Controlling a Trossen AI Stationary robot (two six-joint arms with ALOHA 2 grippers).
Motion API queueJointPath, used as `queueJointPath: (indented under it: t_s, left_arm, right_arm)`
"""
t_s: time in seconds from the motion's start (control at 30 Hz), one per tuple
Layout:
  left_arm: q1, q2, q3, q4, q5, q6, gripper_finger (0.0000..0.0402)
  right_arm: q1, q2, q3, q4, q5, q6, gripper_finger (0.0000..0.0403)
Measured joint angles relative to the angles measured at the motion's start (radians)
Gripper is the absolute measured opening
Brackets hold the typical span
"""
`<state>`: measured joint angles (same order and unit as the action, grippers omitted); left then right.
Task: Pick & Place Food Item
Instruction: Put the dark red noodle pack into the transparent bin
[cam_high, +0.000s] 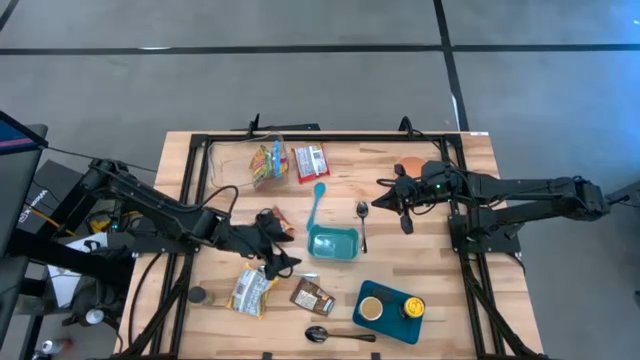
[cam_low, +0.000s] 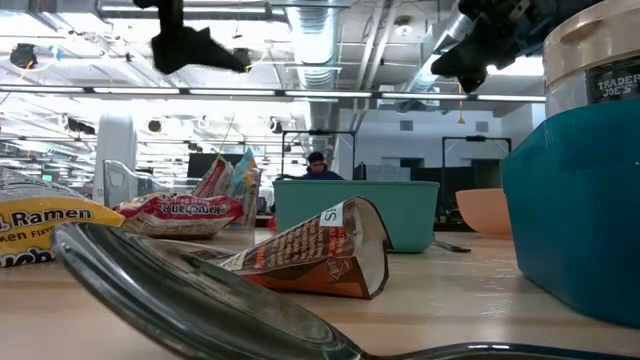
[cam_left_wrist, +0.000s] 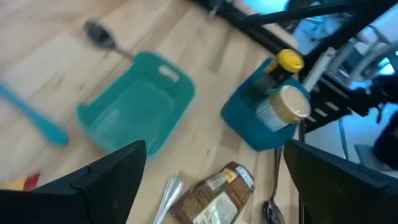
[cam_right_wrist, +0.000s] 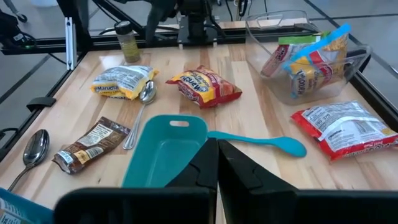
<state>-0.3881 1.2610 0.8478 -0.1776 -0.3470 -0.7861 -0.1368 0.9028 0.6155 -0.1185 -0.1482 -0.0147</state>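
Wooden table, teal tub, open left hand beside.

We see a light wood table with plank seams, framed by black rails. At centre sits a teal tray, with a lighter blue-teal spatula at its 12 o'clock. A darker blue bin at 5 o'clock holds a tan-lidded jar and a yellow-capped bottle. A brown snack pouch with white print lies at 6 o'clock, and a yellow-white ramen pack at 7. A red-white packet is at 12, beside a clear container of yellow, red and blue packs. The red-yellow bag shows under the left gripper, which is black like the right gripper. An orange bowl sits at 2. The spoons are silver.
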Motion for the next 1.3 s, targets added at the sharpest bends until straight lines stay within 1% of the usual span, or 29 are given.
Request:
queueJointPath:
  t_s: [0.13, 0.23, 0.43, 0.63, 0.73, 0.83, 0.9, 1.1, 1.2, 1.3]
  left_arm:
    - [0.019, 0.0, 0.0, -0.1, 0.004, -0.047, 0.0373]
    - [0.021, 0.0, 0.0, -0.186, 0.003, -0.08, 0.0362]
    - [0.02, 0.0, 0.0, -0.361, 0.007, -0.199, 0.0317]
    - [0.02, 0.001, 0.0, -0.57, 0.013, -0.377, 0.0271]
    - [0.02, 0.002, 0.0, -0.639, 0.013, -0.458, 0.025]
    - [0.018, 0.004, -0.002, -0.656, 0.013, -0.507, 0.023]
    - [0.013, 0.004, -0.014, -0.628, 0.013, -0.526, 0.0218]
    - [-0.007, 0.004, -0.043, -0.606, 0.014, -0.532, 0.0191]
    - [-0.012, 0.004, -0.072, -0.548, 0.015, -0.532, 0.0182]
    - [-0.012, 0.004, -0.103, -0.491, 0.038, -0.532, 0.0173]
  right_arm:
    - [0.0, 0.0, 0.0, 0.0, 0.0, 0.0, 0.0]
    - [0.0, 0.0, 0.0, 0.0, 0.0, 0.005, 0.0]
    - [0.0, 0.0, 0.0, 0.0, 0.0, 0.008, 0.0]
    - [0.0, 0.0, 0.0, -0.001, 0.0, 0.008, 0.0]
    - [0.0, 0.0, 0.0, -0.001, 0.0, 0.008, 0.0]
    - [0.0, 0.0, 0.0, -0.001, 0.0, 0.008, 0.0]
    - [0.0, 0.0, 0.0, -0.001, 0.0, 0.008, 0.0]
    - [0.0, 0.0, 0.0, -0.005, 0.0, 0.008, 0.0]
    - [0.0, 0.0, 0.0, -0.008, 0.0, 0.007, 0.0]
    - [0.0, 0.0, 0.0, -0.008, 0.0, 0.007, 0.0]
